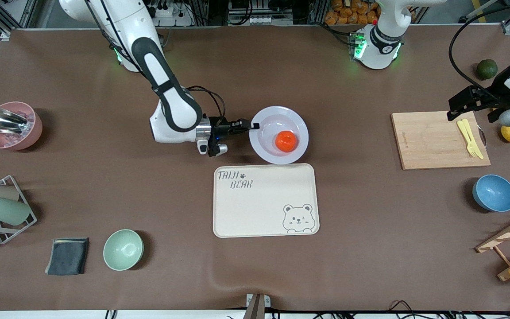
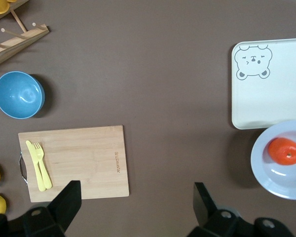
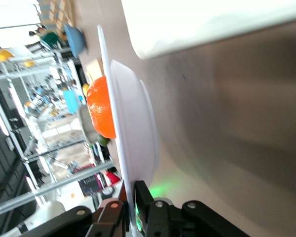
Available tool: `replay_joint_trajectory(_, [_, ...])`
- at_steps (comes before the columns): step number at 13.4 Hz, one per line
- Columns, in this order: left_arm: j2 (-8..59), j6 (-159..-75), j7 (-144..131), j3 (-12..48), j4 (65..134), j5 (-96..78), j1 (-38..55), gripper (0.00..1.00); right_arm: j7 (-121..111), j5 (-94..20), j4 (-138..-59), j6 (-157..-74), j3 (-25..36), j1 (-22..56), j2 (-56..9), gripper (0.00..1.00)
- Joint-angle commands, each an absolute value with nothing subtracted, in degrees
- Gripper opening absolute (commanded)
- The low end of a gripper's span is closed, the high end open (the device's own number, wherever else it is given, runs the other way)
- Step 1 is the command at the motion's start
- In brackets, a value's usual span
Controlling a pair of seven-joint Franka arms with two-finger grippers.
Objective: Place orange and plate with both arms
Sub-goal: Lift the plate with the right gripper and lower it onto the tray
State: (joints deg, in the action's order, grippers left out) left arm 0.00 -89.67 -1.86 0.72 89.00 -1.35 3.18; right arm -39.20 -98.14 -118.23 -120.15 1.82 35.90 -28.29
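Front view: the right gripper [image 1: 251,126] is seen pinching the rim of the plate [image 1: 267,149], just above the bear tray [image 1: 265,200]. The orange [image 1: 286,141] is carried in the plate's centre, just past the fingertips. The left gripper [image 1: 471,109] is held over the cutting board [image 1: 432,141].

Left wrist view: the left gripper's fingers [image 2: 69,198] are spread over bare table beside the cutting board; orange and plate are seen well apart from them.

Right wrist view: the plate's rim [image 3: 129,173] is clamped between closed fingers.
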Motion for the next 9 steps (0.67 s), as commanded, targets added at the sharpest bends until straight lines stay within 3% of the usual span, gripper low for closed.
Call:
replay_joint_trajectory(1, [-0.4,-88.9,-1.1,0.6,89.2,-1.5,3.2,1.00,-40.6,-101.6,-114.3,-120.1,1.2,32.4,-29.9,0.00])
replay_joint_trajectory(9, [0.3,-87.1,-0.7,0.3,89.3,-1.5,2.7,1.00,-40.2,-102.0,-98.6,-120.3,1.2,26.3,-43.4,0.00])
